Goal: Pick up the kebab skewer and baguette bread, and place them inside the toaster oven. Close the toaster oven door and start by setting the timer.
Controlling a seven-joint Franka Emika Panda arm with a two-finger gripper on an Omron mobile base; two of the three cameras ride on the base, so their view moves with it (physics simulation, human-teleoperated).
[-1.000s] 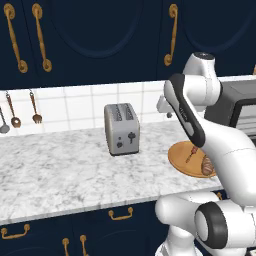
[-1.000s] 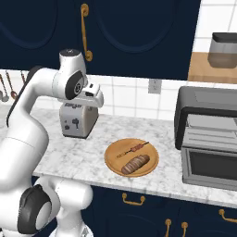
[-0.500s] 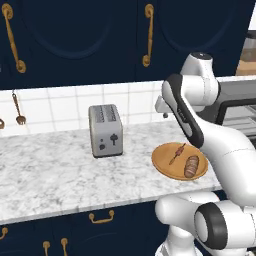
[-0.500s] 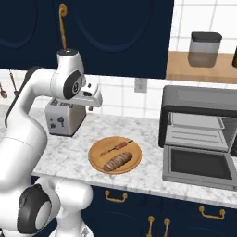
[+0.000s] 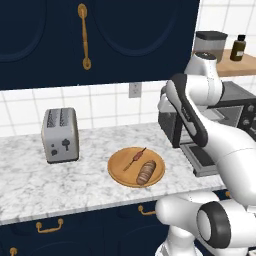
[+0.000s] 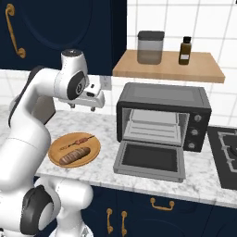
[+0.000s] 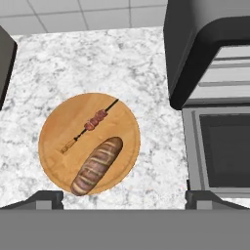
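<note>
a: where's the food right now?

b: both pieces sit on the round wooden plate (image 7: 56,146) on the marble counter (image 7: 97,63). in the hand view the plate is centre-left of the frame. the kebab skewer (image 7: 91,125) lies in the plate's upper half, the baguette bread (image 7: 96,166) in the lower half, side by side and close, but i can't tell if they touch

a: and the gripper (image 6: 88,104)?

b: fingers spread wide, nothing between them. in the right base view it hangs well above the counter, upper left of centre, above the plate and left of the toaster oven (image 6: 163,115)

a: which way do the pieces run?

b: in the hand view both go diagonally, lower left to upper right, roughly parallel. the skewer's bare stick pokes out past the meat at both ends

a: so what does the grab turn on?

b: my guess: come straight down, since the plate lies below the hand, and turn the wrist so the fingers close across that diagonal

a: oven ready?

b: the toaster oven door (image 6: 149,161) is folded down flat, at the right of the hand view, just beside the plate
</note>
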